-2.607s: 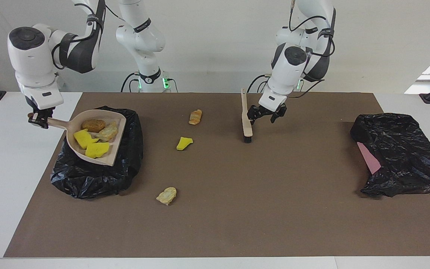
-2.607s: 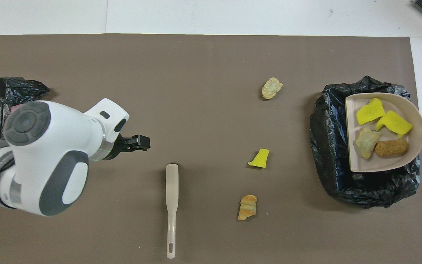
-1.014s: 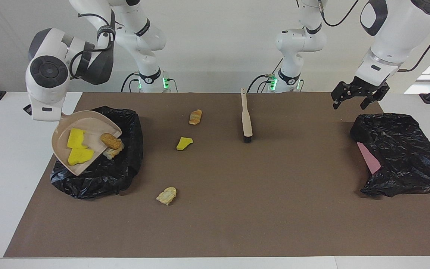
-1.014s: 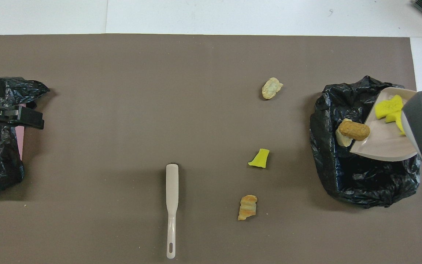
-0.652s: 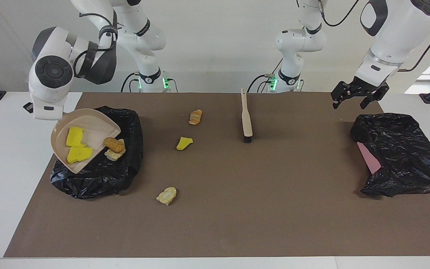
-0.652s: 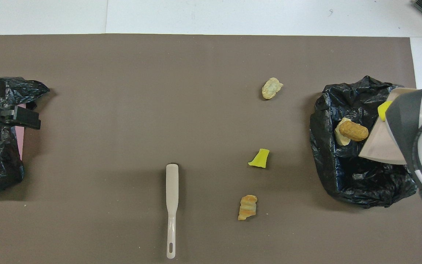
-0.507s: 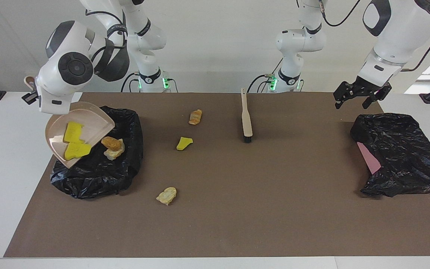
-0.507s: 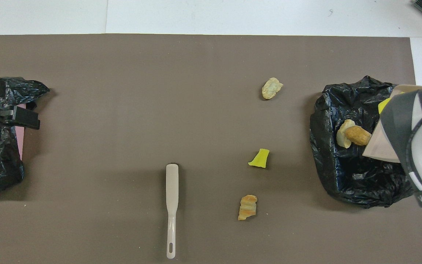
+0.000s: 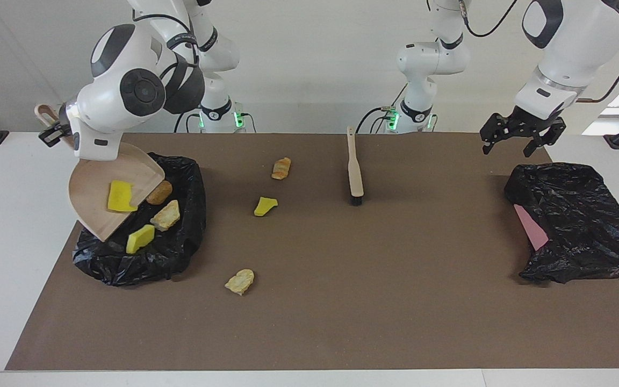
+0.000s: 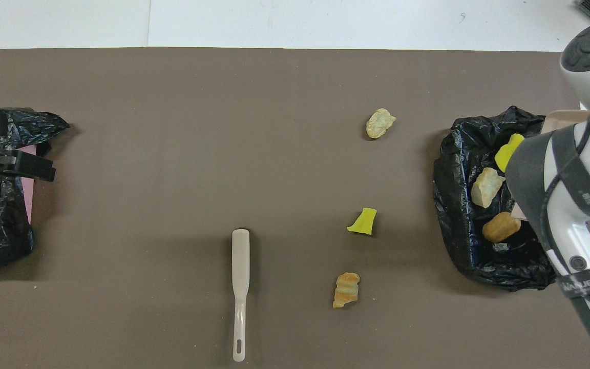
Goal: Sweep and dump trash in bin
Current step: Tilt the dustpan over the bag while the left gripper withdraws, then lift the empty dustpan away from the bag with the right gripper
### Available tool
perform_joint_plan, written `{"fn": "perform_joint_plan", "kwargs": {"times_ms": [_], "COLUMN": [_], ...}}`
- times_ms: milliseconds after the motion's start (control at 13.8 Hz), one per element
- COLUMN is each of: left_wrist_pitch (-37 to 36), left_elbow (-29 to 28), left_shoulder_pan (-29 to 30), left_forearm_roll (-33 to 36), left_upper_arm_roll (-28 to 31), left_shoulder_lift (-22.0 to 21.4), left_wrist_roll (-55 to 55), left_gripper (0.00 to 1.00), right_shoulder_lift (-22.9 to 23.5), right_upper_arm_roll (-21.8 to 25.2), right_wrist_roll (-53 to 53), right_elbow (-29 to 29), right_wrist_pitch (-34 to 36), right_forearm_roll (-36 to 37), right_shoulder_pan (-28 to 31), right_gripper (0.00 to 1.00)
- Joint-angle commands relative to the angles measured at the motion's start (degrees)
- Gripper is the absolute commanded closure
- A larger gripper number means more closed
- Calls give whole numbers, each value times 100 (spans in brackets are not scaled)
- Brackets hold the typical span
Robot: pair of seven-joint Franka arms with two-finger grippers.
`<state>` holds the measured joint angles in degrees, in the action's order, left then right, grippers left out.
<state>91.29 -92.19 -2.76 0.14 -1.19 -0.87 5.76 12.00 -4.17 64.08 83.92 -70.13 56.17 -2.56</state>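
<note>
Right gripper [image 9: 51, 131], jaws clenched on the tilted dustpan [image 9: 94, 188], over the bin [image 9: 180, 252]; left gripper [image 9: 522, 141] waits, jaws released.

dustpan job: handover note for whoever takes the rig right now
Right gripper: shut on the dustpan handle, pan tipped over the black bin.
Left gripper: open, waiting over the other black bag.
Done: brown lump, tan lump, yellow chunk in the bin; second yellow chunk on the pan.
Left: orange scrap, yellow scrap, beige scrap on the mat; brush lies unused.
</note>
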Motion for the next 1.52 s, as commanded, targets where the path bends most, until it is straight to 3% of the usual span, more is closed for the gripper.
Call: {"fn": "perform_joint_plan", "kwargs": {"times_ms": [0,507,797,1086,1448], "left_wrist_pitch": [-58,-94,-93,-85,-93], "left_elbow": [-45,-123,-124,-124,-124], "left_shoulder_pan": [-6,12,-5,21,30], "left_forearm_roll": [21,21,21,21,21], "left_upper_arm_roll": [14,14,14,14,14], "left_shoulder_lift": [-97,-141,-150,-159,-159], "left_wrist_roll": [101,136,136,136,136], "left_gripper": [0,0,0,0,0], "right_shoulder_lift": [31,30,-100,-224,-233], "right_upper_arm_roll": [-23,-84,-136,-251,-251], "right_wrist_roll": [411,817,370,-736,-3080], "right_elbow": [-113,-113,-131,-139,-131], "right_wrist_pitch": [122,17,52,96,-228], "right_forearm_roll": [183,1009,826,-411,-2475], "right_shoulder_pan": [9,-236,-359,-377,-368], "right_gripper": [100,100,100,100,100]}}
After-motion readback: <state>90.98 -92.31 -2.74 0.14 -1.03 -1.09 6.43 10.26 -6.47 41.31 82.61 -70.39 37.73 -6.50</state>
